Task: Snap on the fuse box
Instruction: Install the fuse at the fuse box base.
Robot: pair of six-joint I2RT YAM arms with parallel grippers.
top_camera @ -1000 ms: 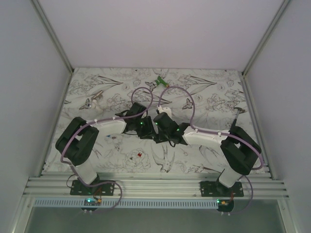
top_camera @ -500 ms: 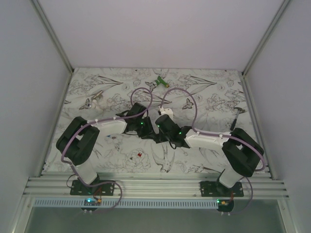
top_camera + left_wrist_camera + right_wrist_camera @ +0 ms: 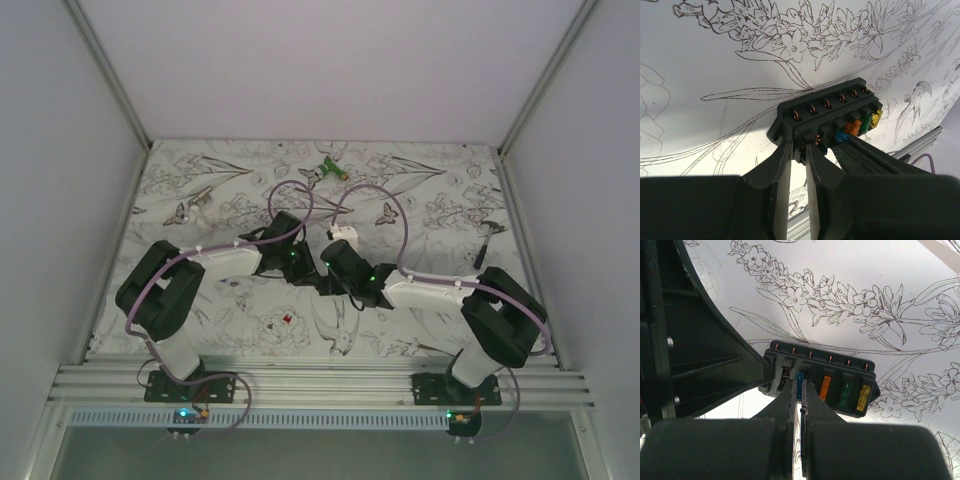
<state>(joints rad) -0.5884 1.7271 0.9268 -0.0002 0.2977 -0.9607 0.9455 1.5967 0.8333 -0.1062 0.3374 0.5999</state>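
Touching the near edge of the fuse box (image 3: pixel 827 107), the left pincer (image 3: pixel 799 150) shows a thin gap; I cannot tell if it grips. The right pincer (image 3: pixel 799 392) is squeezed shut at a blue fuse (image 3: pixel 799 379).

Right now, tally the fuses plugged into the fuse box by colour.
Blue fuse: 1
Orange fuse: 1
Green fuse: 1
Yellow fuse: 1
Total in view in the fuse box: 4
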